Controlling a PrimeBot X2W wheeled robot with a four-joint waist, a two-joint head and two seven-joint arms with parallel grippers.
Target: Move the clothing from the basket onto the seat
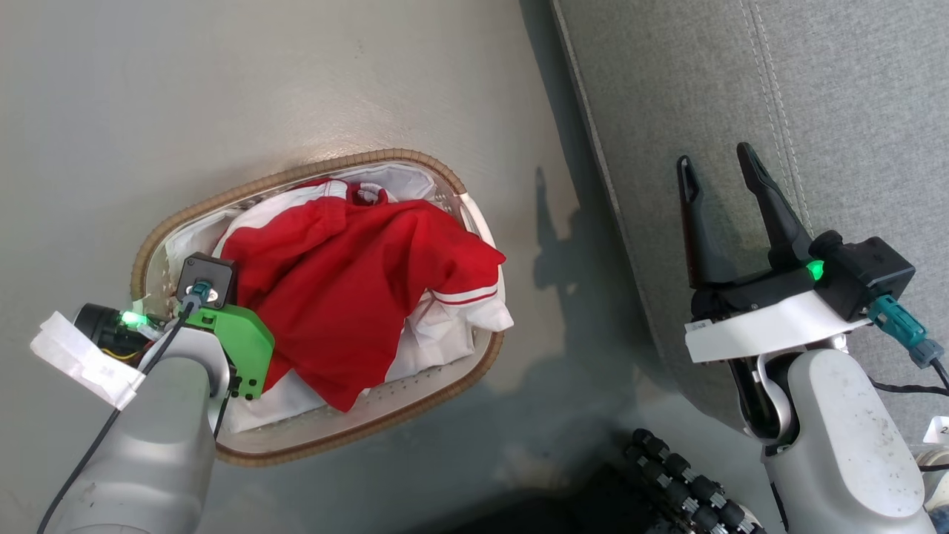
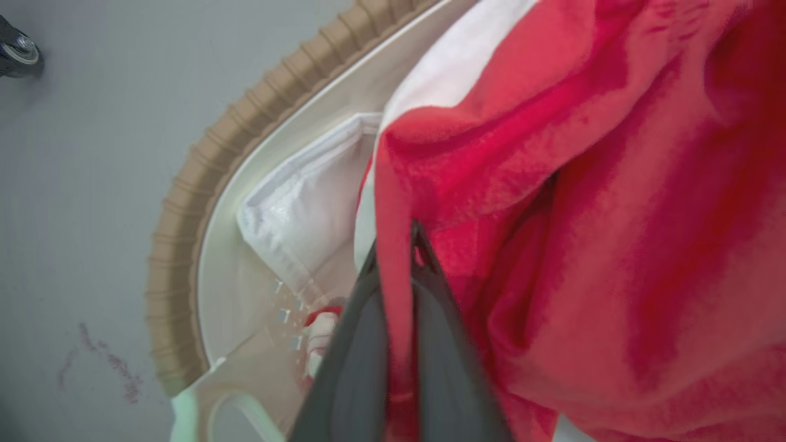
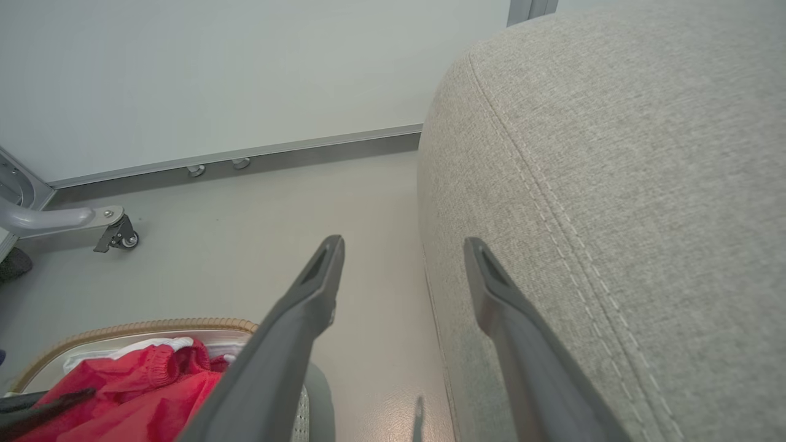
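Observation:
The clothing (image 1: 348, 289) is a heap of bright red fabric with white striped cuffs, piled in the oval basket (image 1: 437, 386) on the floor. My left gripper (image 2: 398, 245) reaches into the basket's near left end and is shut on a fold of the red clothing (image 2: 552, 202), which runs between its two dark fingers. The white liner (image 2: 307, 202) lies under the heap. My right gripper (image 1: 719, 170) hangs open and holds nothing, over the left edge of the grey seat (image 1: 830, 96). The same seat (image 3: 626, 184) rises beside the right gripper (image 3: 402, 252).
A grey floor (image 1: 185, 96) surrounds the basket. A wheeled metal leg (image 3: 116, 236) stands by the far wall. A dark ribbed part of my base (image 1: 682, 482) shows at the bottom, between basket and seat.

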